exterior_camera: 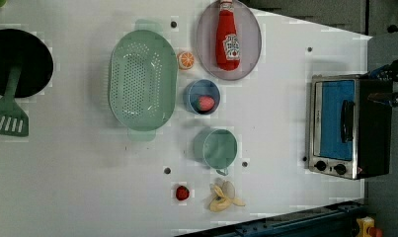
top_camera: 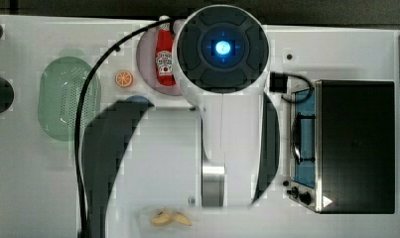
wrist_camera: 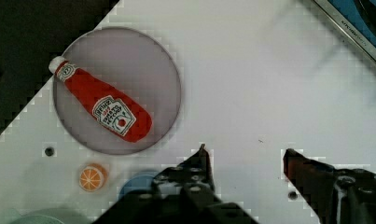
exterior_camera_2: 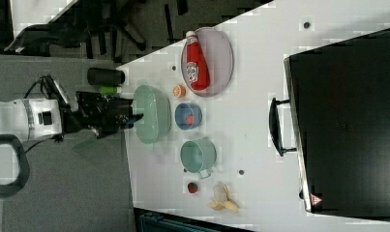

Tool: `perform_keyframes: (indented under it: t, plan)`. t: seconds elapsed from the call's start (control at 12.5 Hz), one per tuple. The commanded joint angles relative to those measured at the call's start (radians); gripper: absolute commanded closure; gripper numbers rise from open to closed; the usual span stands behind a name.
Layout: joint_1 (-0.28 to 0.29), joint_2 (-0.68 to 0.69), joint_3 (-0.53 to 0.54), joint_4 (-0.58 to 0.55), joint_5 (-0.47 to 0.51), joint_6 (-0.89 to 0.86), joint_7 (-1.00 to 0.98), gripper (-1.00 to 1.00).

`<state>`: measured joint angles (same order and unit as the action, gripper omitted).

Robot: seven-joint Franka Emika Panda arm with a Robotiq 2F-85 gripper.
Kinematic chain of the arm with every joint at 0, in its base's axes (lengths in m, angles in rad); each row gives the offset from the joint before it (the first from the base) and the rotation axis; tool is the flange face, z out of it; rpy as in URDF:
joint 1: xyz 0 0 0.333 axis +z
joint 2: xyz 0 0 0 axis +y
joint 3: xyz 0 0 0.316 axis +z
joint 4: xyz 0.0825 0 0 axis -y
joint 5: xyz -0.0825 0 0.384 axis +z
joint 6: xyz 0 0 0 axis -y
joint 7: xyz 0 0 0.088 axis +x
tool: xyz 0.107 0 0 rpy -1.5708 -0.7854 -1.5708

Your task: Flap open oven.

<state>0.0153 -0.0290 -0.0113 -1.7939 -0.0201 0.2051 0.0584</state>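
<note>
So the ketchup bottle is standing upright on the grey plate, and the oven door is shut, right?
Not quite. The ketchup bottle is lying flat on its side on the grey plate, not standing, as the left view shows. The oven door is indeed shut.

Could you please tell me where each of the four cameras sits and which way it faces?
Top view: overhead, straight down; the arm hides mid-table.
Left view: high, facing the oven door.
Right view: high, from behind the oven; arm and tool at the right view's left.
Wrist view: on the arm, looking down past the open tool.
All share the ketchup bottle.
</note>
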Motion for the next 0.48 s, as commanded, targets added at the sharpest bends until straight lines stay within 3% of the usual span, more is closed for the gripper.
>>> perform_keyframes:
  t: [0.08,0.24,0.4,0.48]
  plan:
    - [-0.02,-0.348,-0.034,-0.147,0.011,-0.182,-0.058,-0.58]
    - [-0.02,-0.348,-0.034,-0.147,0.011,-0.182,-0.058,-0.99]
    - [-0.02,-0.348,-0.034,-0.147,0.011,-0.182,-0.058,-1.0]
    - [-0.02,-0.348,-0.034,-0.147,0.011,-0.182,-0.058,-0.9]
